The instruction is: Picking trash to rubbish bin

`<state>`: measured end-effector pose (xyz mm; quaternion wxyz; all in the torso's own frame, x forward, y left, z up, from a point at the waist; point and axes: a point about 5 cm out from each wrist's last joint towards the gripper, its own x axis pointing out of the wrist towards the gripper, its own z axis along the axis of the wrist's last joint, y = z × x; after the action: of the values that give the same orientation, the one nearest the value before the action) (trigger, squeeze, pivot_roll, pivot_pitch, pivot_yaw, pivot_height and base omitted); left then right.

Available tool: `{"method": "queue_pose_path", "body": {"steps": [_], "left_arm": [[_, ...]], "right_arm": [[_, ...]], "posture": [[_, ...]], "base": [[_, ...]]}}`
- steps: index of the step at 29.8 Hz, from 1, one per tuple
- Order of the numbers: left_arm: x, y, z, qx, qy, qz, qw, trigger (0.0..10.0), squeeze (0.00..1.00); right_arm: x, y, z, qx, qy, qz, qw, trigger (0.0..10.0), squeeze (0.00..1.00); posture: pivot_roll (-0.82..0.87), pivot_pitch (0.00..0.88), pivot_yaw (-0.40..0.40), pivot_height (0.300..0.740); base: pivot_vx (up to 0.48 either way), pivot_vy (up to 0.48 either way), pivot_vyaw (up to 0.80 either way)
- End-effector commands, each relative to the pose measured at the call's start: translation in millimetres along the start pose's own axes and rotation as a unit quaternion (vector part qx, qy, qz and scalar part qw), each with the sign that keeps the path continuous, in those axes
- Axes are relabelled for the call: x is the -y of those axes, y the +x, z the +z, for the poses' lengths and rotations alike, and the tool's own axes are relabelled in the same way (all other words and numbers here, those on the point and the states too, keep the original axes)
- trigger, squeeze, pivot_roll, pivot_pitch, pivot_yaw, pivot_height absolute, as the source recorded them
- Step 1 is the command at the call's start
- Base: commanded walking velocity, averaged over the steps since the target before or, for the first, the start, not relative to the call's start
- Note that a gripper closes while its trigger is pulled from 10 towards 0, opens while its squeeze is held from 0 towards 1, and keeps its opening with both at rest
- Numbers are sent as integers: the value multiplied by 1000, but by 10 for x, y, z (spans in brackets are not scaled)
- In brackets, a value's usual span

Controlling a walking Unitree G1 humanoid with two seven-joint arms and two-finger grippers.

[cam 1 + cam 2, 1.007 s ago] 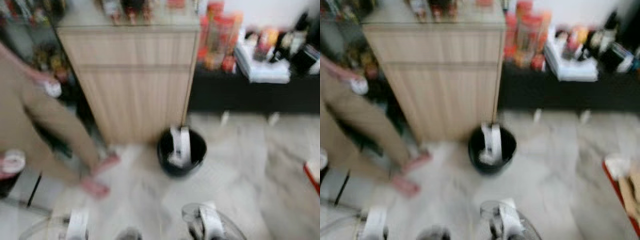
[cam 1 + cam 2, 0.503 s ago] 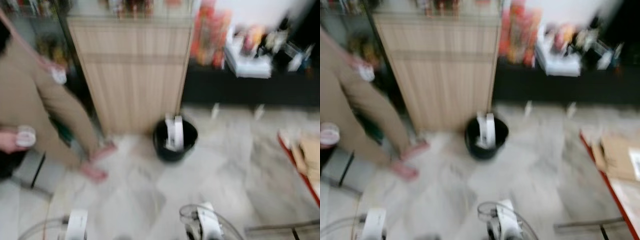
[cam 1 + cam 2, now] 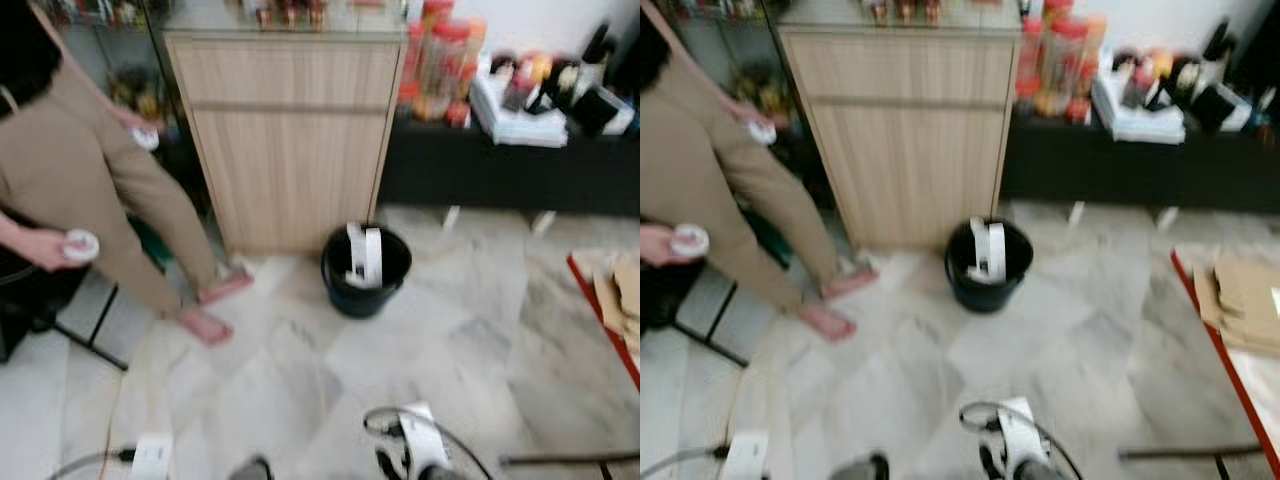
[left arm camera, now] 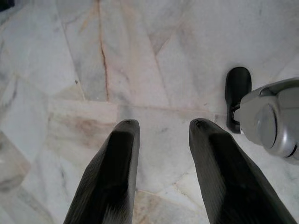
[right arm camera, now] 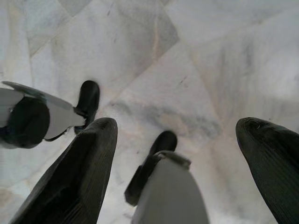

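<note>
- Left eye view: the whole picture has shifted and sharpened against a second ago, so the camera has moved, not the things; the black rubbish bin now lies higher in the frame, toward 12 o'clock of the robot, which I judge means the robot has stepped back or straightened; white trash stands upright inside the bin, so that piece looks already delivered; the bin is just beside the wooden cabinet at its 11 o'clock; a person stands at 10 o'clock, bare feet on the marble floor, a small white object in the hand.
- Right eye view: open floor runs from the robot to the bin at 12 o'clock; flattened cardboard on a red-edged surface bounds the room at 3 o'clock; a dark low shelf closes the far side at 1 o'clock; the cable and white piece at 7 o'clock are part of my own left arm.
- Left wrist view: the left gripper hangs over bare marble, fingers a narrow gap apart, holding nothing.
- Right wrist view: the right gripper hangs over the floor, fingers spread wide, empty; I judge the next trash must be sought elsewhere.
</note>
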<state>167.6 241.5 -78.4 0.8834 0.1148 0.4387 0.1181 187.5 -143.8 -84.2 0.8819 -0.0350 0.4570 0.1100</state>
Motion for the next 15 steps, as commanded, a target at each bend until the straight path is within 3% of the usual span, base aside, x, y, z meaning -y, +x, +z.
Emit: {"method": "queue_pose_path", "body": {"steps": [1, 15], "left_arm": [[-12, 2, -1, -2, 2, 0, 1000, 10000, 0], [-7, 1, -4, -2, 4, 0, 1000, 10000, 0]], "right_arm": [[-5, -4, -33, -7, 3, 1, 1000, 10000, 0], [-5, -4, -39, -9, 1, 0, 1000, 10000, 0]], "posture": [[149, 157, -32, 740], [147, 159, -31, 740]], "base": [[0, 0, -669], [0, 0, -763]]}}
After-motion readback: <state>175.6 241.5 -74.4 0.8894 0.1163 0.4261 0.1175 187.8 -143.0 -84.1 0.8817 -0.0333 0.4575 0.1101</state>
